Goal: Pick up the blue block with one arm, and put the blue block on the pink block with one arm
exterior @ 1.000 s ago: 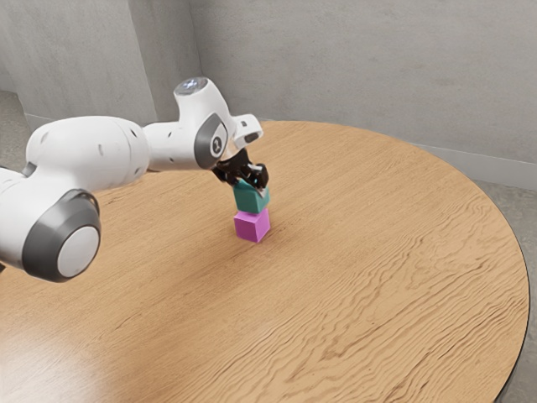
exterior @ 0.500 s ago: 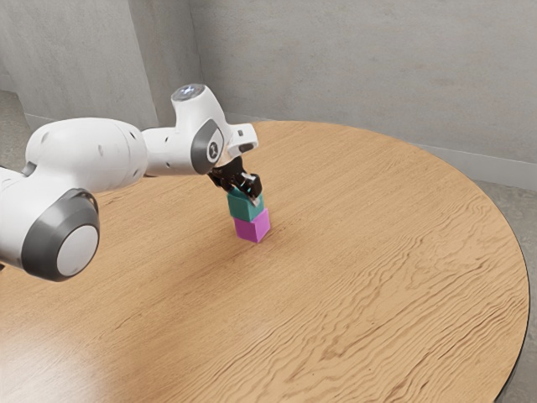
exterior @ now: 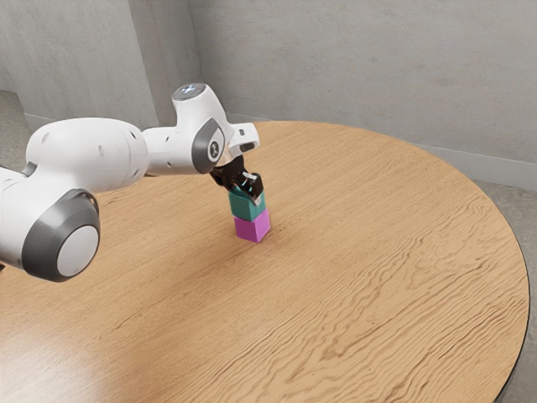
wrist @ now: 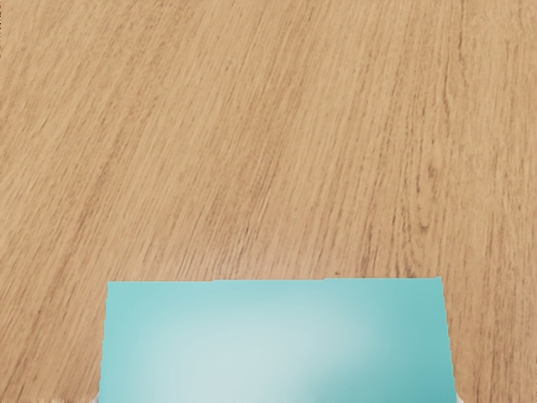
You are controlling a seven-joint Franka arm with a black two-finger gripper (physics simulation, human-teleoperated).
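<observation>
The blue block (exterior: 247, 204), teal-blue in colour, rests squarely on top of the pink block (exterior: 252, 226) near the middle of the round wooden table (exterior: 377, 252). My black gripper (exterior: 244, 186) comes down from the exterior view's left and is shut on the blue block's upper part, a finger on either side. In the wrist view the blue block (wrist: 277, 340) is the large pale teal face just under my hand, with wood grain beyond it. The pink block is hidden beneath it there.
My white arm (exterior: 101, 159) stretches in low over the table from the exterior view's left. A grey concrete wall (exterior: 377, 59) stands behind the table. The table edge (exterior: 520, 336) curves round at the exterior view's right.
My hand has come down with the blue block, which hung slightly above the pink block a second ago and now sits on it. Over the last half second almost nothing moved.
</observation>
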